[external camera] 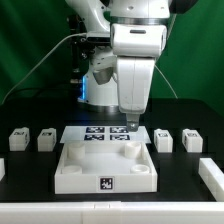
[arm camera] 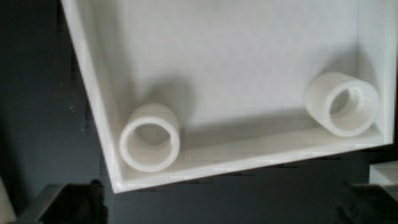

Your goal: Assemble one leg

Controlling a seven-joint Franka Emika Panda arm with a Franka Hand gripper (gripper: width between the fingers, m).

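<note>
White panel (external camera: 70, 178): tray-like, centre of dark surface (external camera: 30, 205), tag on front wall; wrist view shows two round bosses (arm camera: 150, 140) inside it.
Marker board (external camera: 100, 133): flat, just behind panel.
Leg (external camera: 163, 140): small white post on surface, near panel's far corner, exterior view's right; nothing touches it.
Other posts (external camera: 46, 138): same kind, spread on both sides of panel.
Tool (external camera: 130, 126): hangs over panel's far edge, holding nothing; fingers (arm camera: 80, 203) blurred, look apart.
</note>
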